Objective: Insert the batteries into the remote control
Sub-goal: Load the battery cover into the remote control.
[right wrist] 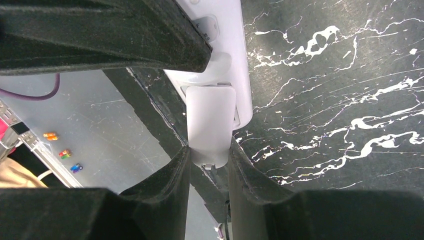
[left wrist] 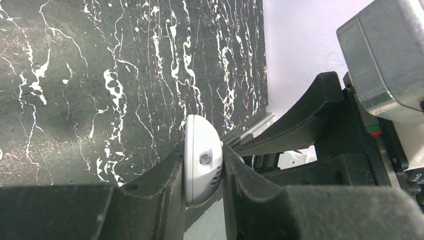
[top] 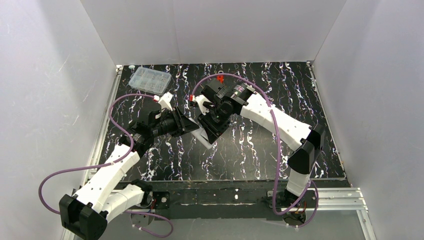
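Remote control (left wrist: 201, 145) sits mid-frame in the top view, over the bench (top: 295, 95), with the left claw (left wrist: 202, 167) clamped on its rounded end. Right claw (right wrist: 209, 152) pinches a white cover panel (right wrist: 210, 115) at the remote's back. Batteries are nowhere visible, so I cannot tell if they are loaded. Likely cover stage, opening or closing.

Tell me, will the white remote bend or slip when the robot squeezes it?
Probably no bending: the remote control looks like hard plastic, unbent between the left fingers. It might slip, since its shell looks smooth and shiny. Likely light too: a pinch at one end seems to hold it up.
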Controlling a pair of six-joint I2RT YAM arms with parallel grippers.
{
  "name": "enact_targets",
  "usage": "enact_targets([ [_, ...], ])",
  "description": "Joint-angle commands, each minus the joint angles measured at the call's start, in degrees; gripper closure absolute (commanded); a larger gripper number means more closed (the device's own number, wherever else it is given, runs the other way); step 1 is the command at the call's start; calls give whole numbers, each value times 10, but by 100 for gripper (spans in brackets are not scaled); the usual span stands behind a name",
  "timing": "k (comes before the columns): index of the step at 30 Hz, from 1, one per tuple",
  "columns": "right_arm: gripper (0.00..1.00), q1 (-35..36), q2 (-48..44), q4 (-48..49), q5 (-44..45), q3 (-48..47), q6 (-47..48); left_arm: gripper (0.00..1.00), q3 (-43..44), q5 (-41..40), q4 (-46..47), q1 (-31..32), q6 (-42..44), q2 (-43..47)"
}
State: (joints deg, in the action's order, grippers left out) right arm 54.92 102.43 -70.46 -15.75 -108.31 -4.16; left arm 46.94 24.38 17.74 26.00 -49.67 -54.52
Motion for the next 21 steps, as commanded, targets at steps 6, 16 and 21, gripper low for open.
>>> enact_targets([
  [6,66,5,11,26,19,-38,-4,100,13,29,36,3,-43,15],
  [16,61,7,12,26,46,-41,-5,100,14,33,41,3,-68,21],
  [21,59,9,9,25,55,-41,-2,100,3,38,57,3,-90,23],
])
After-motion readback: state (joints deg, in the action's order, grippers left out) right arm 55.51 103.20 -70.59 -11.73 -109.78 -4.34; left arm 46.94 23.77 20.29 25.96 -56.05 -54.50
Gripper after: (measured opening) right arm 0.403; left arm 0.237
